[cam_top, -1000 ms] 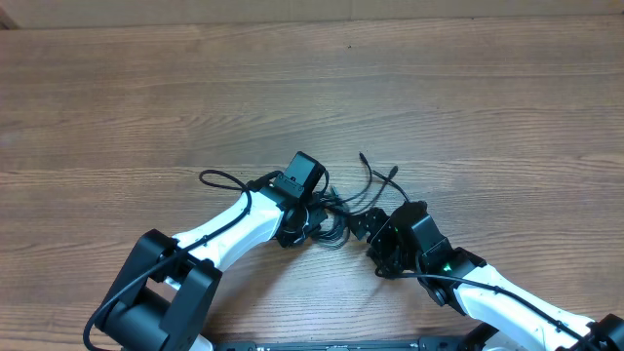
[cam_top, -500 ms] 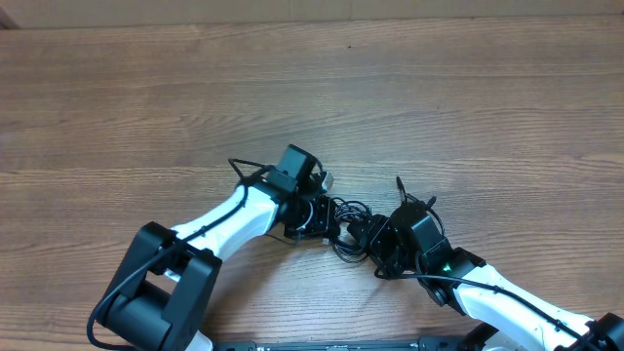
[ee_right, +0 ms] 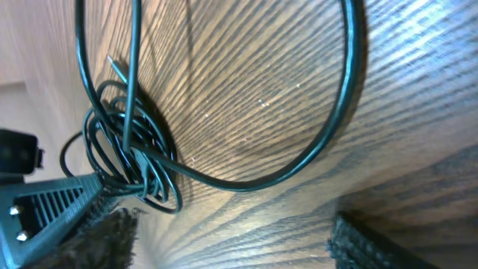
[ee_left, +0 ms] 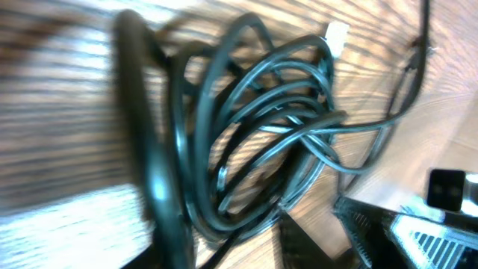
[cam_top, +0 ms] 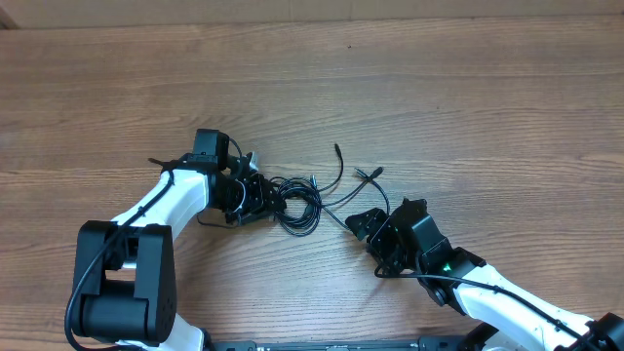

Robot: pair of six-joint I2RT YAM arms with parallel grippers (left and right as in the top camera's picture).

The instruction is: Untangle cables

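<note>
A wood-grain table (cam_top: 468, 97) fills the overhead view, its planks running left to right. The left arm (cam_top: 175, 200), white links on a black base in the lower left of the frame, rises toward left of centre and bends right. The right arm (cam_top: 507, 302) comes in from the lower right corner and points up-left toward the middle. The cables (cam_top: 297, 200) lie just left of centre as a tight coil of thin black loops, with two free ends curving off toward the upper right and ending in small plugs. The left gripper (cam_top: 255, 191) sits low at the coil's left edge, its tips buried in the loops and opening to let go of the strands. In its wrist view the coil fills the frame, blurred, with a white plug end (ee_left: 337, 33) at the top. The right gripper (cam_top: 365, 222) is near the coil's lower right, apart from it, its jaws spread wide and holding nothing. In its wrist view the two fingers (ee_right: 104, 235) stand at the lower corners with bare wood between them, and a loose strand (ee_right: 328, 142) arcs across the table farther off. A small green light (cam_top: 447, 265) glows on the right arm's wrist.
</note>
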